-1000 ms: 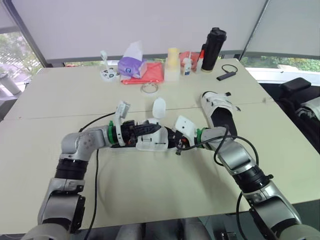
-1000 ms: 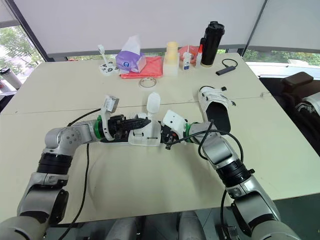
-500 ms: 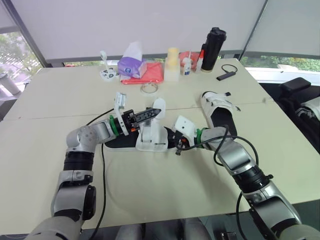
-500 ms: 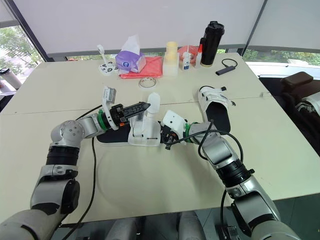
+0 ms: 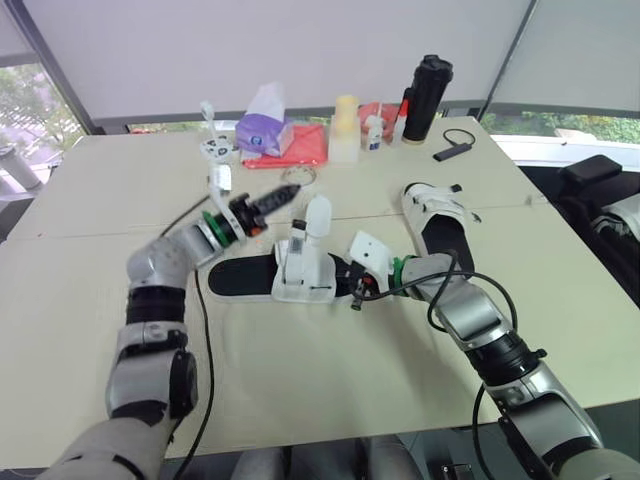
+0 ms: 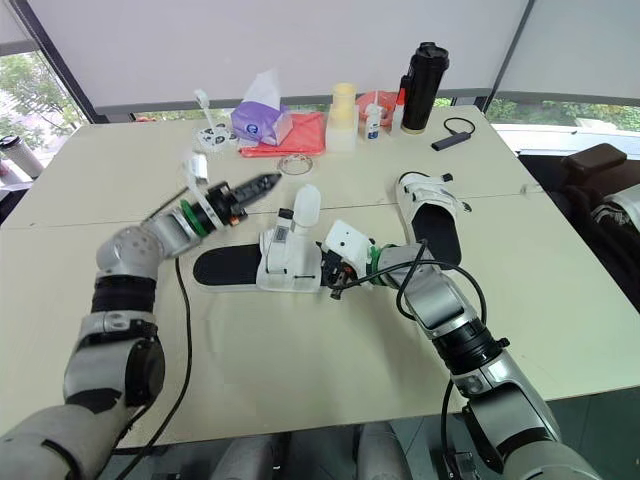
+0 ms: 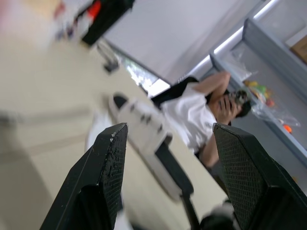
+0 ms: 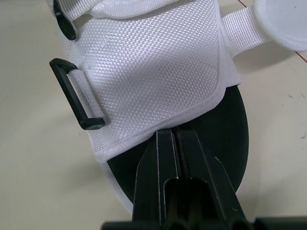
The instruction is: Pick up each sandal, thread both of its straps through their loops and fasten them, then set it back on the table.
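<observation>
Right fingers (image 8: pixel 165 158) lie together, tips against the hem of the white woven upper at one end of the near sandal (image 5: pixel 300 272); whether they pinch the fabric cannot be told. This sandal rests flat on the table (image 5: pixel 330 390), its black sole running out toward the robot's left. One round-ended strap (image 5: pixel 318 215) stands up free, and a black loop (image 8: pixel 76 93) lies at the side of the upper. Left fingers (image 7: pixel 110 182) are partly open, holding nothing, apart from the sandal and pointing toward a tape ring (image 5: pixel 298 177). The second sandal (image 5: pixel 440 225) lies on the robot's right, near the right forearm. Along the far edge of the table stand a purple tissue box (image 5: pixel 265 130), a red cloth (image 5: pixel 300 150) and a black bottle (image 5: pixel 425 98). The left wrist view takes in a seated person (image 7: pixel 192 117) in a white shirt.
</observation>
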You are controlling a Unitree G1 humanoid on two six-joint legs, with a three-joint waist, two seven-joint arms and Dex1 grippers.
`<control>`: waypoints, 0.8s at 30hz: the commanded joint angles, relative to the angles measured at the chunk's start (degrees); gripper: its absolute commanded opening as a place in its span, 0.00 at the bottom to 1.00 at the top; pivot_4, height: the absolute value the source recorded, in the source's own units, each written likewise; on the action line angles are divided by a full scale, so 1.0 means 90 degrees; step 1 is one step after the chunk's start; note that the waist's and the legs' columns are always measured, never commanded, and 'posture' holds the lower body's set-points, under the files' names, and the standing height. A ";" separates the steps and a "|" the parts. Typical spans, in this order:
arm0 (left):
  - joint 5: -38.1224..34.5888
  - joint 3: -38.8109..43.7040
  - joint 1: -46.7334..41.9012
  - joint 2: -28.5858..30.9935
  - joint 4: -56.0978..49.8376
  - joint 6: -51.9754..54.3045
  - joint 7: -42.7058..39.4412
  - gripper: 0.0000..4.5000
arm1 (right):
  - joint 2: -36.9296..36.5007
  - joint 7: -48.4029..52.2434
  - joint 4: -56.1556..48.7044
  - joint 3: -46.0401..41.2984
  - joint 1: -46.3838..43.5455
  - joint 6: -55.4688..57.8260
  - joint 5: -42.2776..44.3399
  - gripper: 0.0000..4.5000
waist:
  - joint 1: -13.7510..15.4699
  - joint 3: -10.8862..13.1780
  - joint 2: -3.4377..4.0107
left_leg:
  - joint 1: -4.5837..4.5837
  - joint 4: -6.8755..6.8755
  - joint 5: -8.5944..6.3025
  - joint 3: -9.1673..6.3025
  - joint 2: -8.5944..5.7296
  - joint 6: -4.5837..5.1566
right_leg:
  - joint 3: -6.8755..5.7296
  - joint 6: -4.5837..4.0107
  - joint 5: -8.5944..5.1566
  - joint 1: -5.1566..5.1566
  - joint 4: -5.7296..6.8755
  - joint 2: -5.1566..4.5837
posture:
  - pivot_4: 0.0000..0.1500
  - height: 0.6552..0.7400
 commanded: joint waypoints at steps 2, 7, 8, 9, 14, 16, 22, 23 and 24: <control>0.0702 -0.0676 0.0149 0.0327 -0.0027 -0.0457 -0.0660 0.64 | 0.0010 0.0028 -0.0037 0.0121 0.0061 0.0031 -0.0052 0.00 | -0.0001 0.0000 0.0000 | 0.0000 -0.0001 0.0000 0.0001 0.0000 0.0000 | 0.0000 0.0001 0.0000 0.0000 0.0000 0.0000 | 1.00 1.00; 0.1434 -0.1432 0.0267 0.0512 0.0169 -0.0901 -0.1306 0.64 | 0.0017 0.0027 -0.0032 0.0124 0.0052 0.0021 -0.0056 0.00 | 0.0004 0.0000 0.0000 | 0.0000 0.0000 0.0001 0.0001 -0.0001 0.0000 | 0.0000 0.0000 0.0001 0.0000 0.0001 0.0001 | 1.00 1.00; 0.1539 -0.1522 0.0275 0.0530 0.0243 -0.0979 -0.1411 0.64 | 0.0023 0.0022 -0.0028 0.0127 0.0053 0.0018 -0.0058 0.00 | 0.0004 0.0000 0.0000 | 0.0000 0.0001 0.0000 0.0001 -0.0001 0.0000 | 0.0000 0.0000 0.0001 0.0000 0.0001 0.0001 | 1.00 1.00; 0.1638 -0.1596 0.0254 0.0535 0.0403 -0.1039 -0.1519 0.64 | 0.0024 0.0020 -0.0034 0.0129 0.0060 0.0019 -0.0058 0.00 | 0.0002 0.0000 0.0000 | 0.0000 0.0001 0.0000 0.0001 -0.0001 0.0000 | 0.0000 0.0000 0.0001 0.0000 0.0001 0.0001 | 1.00 1.00; 0.1855 -0.1687 0.0101 0.0501 0.0867 -0.1139 -0.1858 0.64 | 0.0024 0.0008 -0.0057 0.0139 0.0082 0.0027 -0.0059 0.00 | -0.0001 0.0000 0.0000 | 0.0000 0.0000 0.0000 0.0001 0.0000 0.0000 | 0.0000 0.0001 0.0001 -0.0001 0.0001 0.0001 | 1.00 1.00; 0.1935 -0.1719 0.0028 0.0471 0.1005 -0.1166 -0.1947 0.64 | 0.0023 0.0002 -0.0068 0.0138 0.0087 0.0037 -0.0060 0.00 | 0.0002 0.0000 0.0000 | -0.0001 0.0000 0.0000 0.0001 0.0000 0.0000 | 0.0000 0.0001 0.0001 -0.0001 0.0001 0.0001 | 1.00 1.00; 0.2031 -0.1629 -0.0193 0.0345 0.1331 -0.1242 -0.2057 0.64 | 0.0008 -0.0021 -0.0115 0.0126 0.0112 0.0073 -0.0061 0.00 | -0.0003 0.0000 0.0000 | -0.0001 0.0000 0.0000 0.0001 0.0000 0.0000 | 0.0000 0.0002 0.0001 0.0000 0.0002 0.0001 | 1.00 1.00; 0.2033 -0.1616 -0.0208 0.0337 0.1359 -0.1255 -0.2090 0.64 | 0.0006 -0.0022 -0.0117 0.0127 0.0116 0.0075 -0.0062 0.00 | -0.0004 0.0000 0.0000 | 0.0000 0.0000 0.0001 0.0001 0.0000 0.0000 | 0.0000 0.0002 0.0001 -0.0001 0.0003 0.0001 | 1.00 1.00; 0.2030 -0.1597 -0.0229 0.0327 0.1389 -0.1251 -0.2105 0.64 | 0.0003 -0.0024 -0.0111 0.0131 0.0119 0.0071 -0.0067 0.00 | -0.0003 0.0000 0.0000 | -0.0001 0.0000 0.0001 0.0001 0.0000 0.0000 | 0.0000 0.0002 0.0001 -0.0002 0.0003 0.0001 | 1.00 1.00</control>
